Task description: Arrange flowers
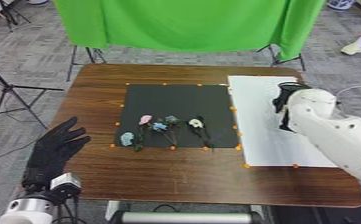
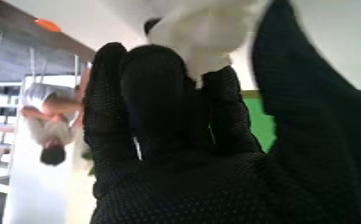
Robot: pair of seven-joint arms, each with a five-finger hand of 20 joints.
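Fingers (image 2: pixel 163 85) of my right hand (image 1: pixel 284 95) stand fairly straight and close together, with the thumb (image 2: pixel 292 85) apart and a pale, petal-like thing (image 2: pixel 207 30) at their tips, over the white sheet (image 1: pixel 261 145). If I am carrying it, so loose a hold could let it slip; squeezing harder might crush it. On the worktop (image 1: pixel 185 185), small flowers (image 1: pixel 160 127) lie bunched on the black mat (image 1: pixel 168 97), so grabbing one could drag its neighbours. My left hand (image 1: pixel 48 155) hangs beside them, its fingers a little apart.
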